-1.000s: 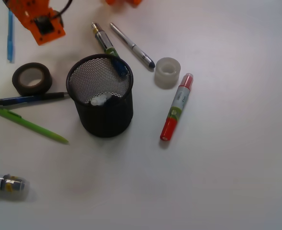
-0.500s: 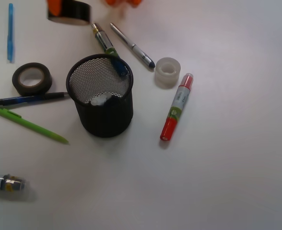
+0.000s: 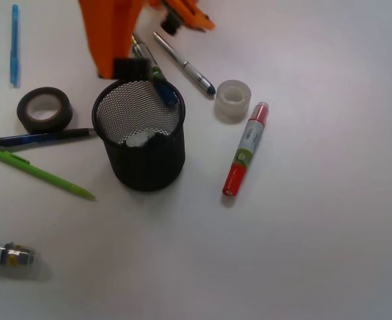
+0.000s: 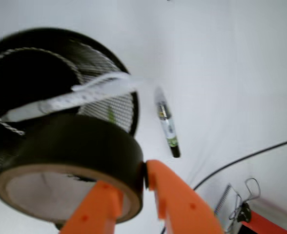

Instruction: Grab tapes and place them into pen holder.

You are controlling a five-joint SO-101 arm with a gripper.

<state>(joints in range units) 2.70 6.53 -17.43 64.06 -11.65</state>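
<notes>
Tool: the orange tool (image 4: 129, 195) was clamped on a roll of black tape (image 4: 70, 165), its fingers (image 4: 182, 204) pressing the roll's rim; in the front view the tool (image 3: 113, 40) hung at the far rim of the pen holder, with a dark piece at its lower end.
Held tape: the black tape sat just in front of the holder's mouth in the wrist view — blurred, its pale core facing the camera.
Pen holder: the black mesh pen holder (image 3: 141, 133) stood upright on the white worktop (image 3: 316, 233), with something white at its bottom and a blue-tipped pen lying behind it.
Second tape: a dark tape roll (image 3: 45, 109) lay flat on the worktop left of the holder, apart from it.
Clear tape: a translucent roll (image 3: 233, 101) lay to the holder's right, just beside the red marker (image 3: 245, 149).
Other items: a green pen (image 3: 39, 173) and a dark blue pen (image 3: 39, 138) lay left of the holder; a silver pen (image 3: 183, 63) lay behind it — a light blue pen (image 3: 14, 43) sat at the far left.
</notes>
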